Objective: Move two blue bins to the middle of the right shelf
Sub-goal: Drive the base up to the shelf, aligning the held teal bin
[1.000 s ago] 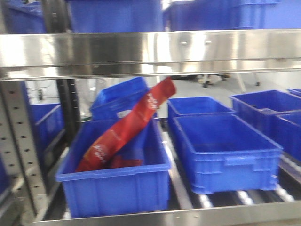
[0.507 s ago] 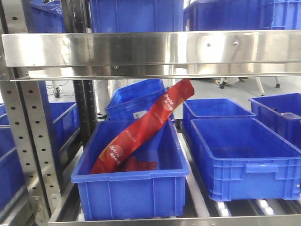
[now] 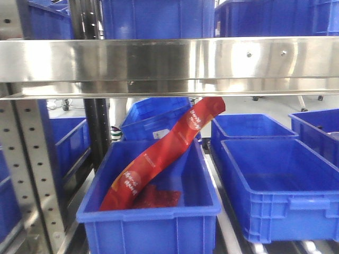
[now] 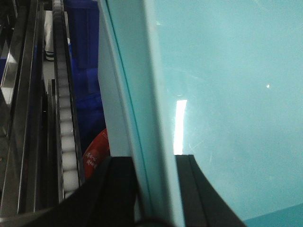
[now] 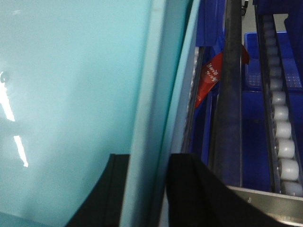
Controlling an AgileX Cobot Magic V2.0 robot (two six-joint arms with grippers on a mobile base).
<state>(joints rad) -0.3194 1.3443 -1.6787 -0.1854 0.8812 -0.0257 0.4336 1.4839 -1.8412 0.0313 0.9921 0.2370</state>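
A pale sky-blue bin [image 4: 222,85] fills the left wrist view, and my left gripper [image 4: 156,189] is shut on its side wall, one dark finger [image 4: 118,189] on each face. The same kind of pale wall and rim [image 5: 71,94] fills the right wrist view, where my right gripper [image 5: 147,189] is shut on it too. The right shelf [image 3: 159,63] stands close ahead, its shiny steel rail crossing the front view. White roller tracks [image 4: 66,123] [image 5: 284,132] run beside the held bin. Neither gripper nor the pale bin appears in the front view.
On the shelf level ahead sit dark royal-blue bins: one [image 3: 153,222] holds a long red packet [image 3: 164,153], another [image 3: 280,185] is to its right, more stand behind and above. A perforated steel upright [image 3: 32,174] stands at left.
The front view has shifted: the shelf rail looks nearer and larger, and the bin with the red packet sits further right and lower in frame than a second ago.
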